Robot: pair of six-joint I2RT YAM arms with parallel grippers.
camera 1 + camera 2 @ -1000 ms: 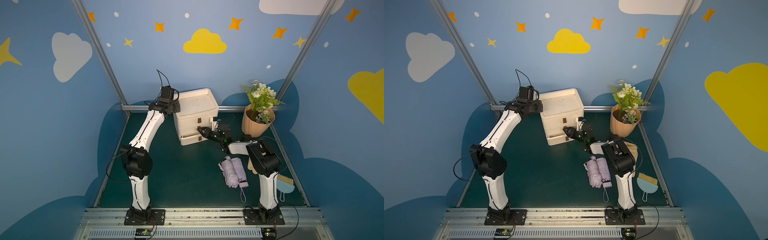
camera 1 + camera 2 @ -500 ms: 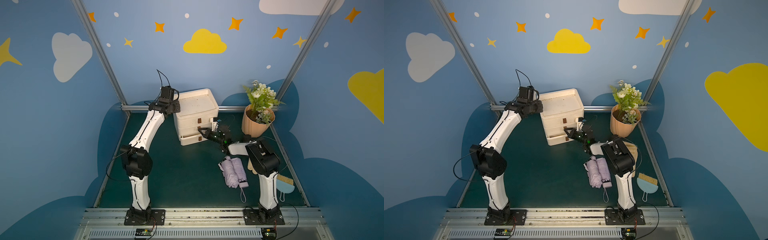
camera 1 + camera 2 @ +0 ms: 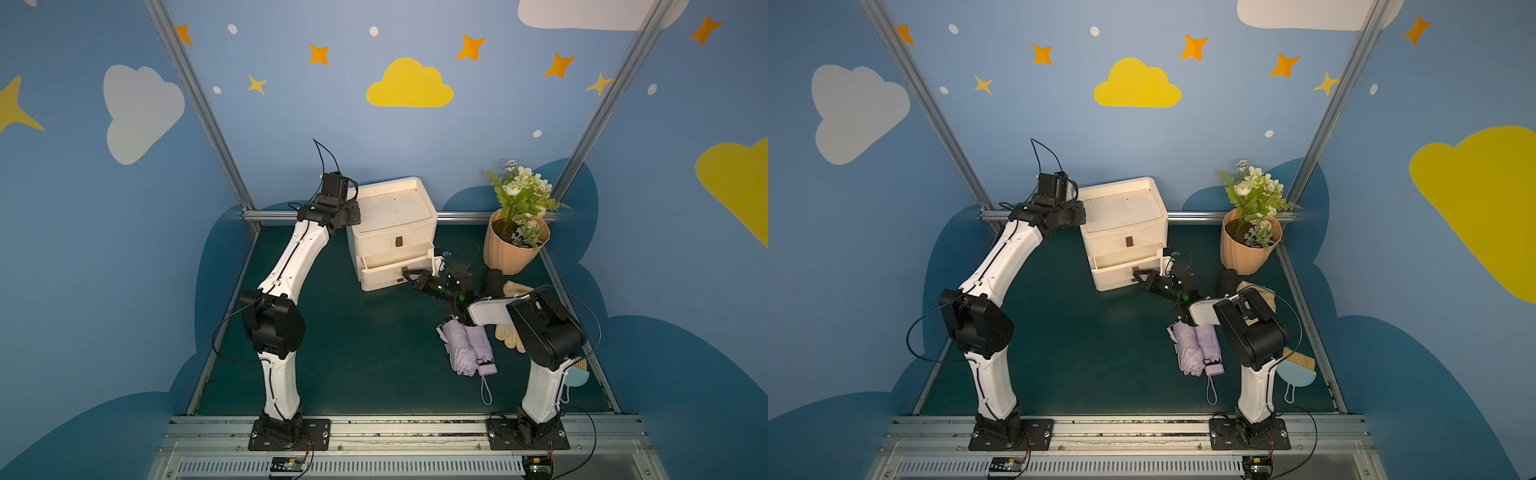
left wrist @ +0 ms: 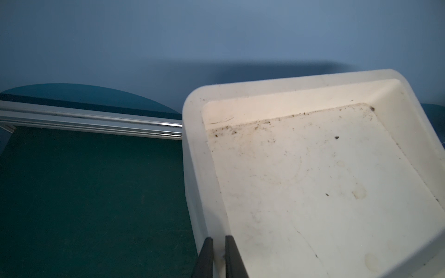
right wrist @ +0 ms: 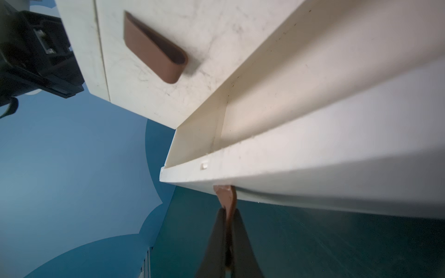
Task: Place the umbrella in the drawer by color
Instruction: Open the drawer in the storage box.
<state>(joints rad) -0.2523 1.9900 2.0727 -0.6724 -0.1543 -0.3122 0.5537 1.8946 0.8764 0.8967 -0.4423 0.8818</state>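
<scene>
A folded lilac umbrella (image 3: 467,349) (image 3: 1196,349) lies on the green mat beside my right arm, held by nothing. At the back stands a white drawer cabinet (image 3: 392,208) (image 3: 1121,210). Its middle drawer (image 3: 390,272) (image 5: 313,154) sits a little way out and looks empty. My right gripper (image 3: 409,274) (image 3: 1140,276) (image 5: 227,211) is shut on that drawer's brown handle (image 5: 225,195). The upper drawer, with its own brown handle (image 3: 399,241) (image 5: 154,48), is closed. My left gripper (image 4: 219,240) is shut on the rim (image 4: 192,168) of the cabinet's top.
A tan pot of white flowers (image 3: 515,245) stands at the back right. Pale gloves (image 3: 509,336) and a light blue brush set (image 3: 1298,372) lie by the right arm's base. Metal rails (image 3: 291,216) edge the mat.
My right gripper has closed on the middle drawer's handle. The left arm and the umbrella have not moved.
</scene>
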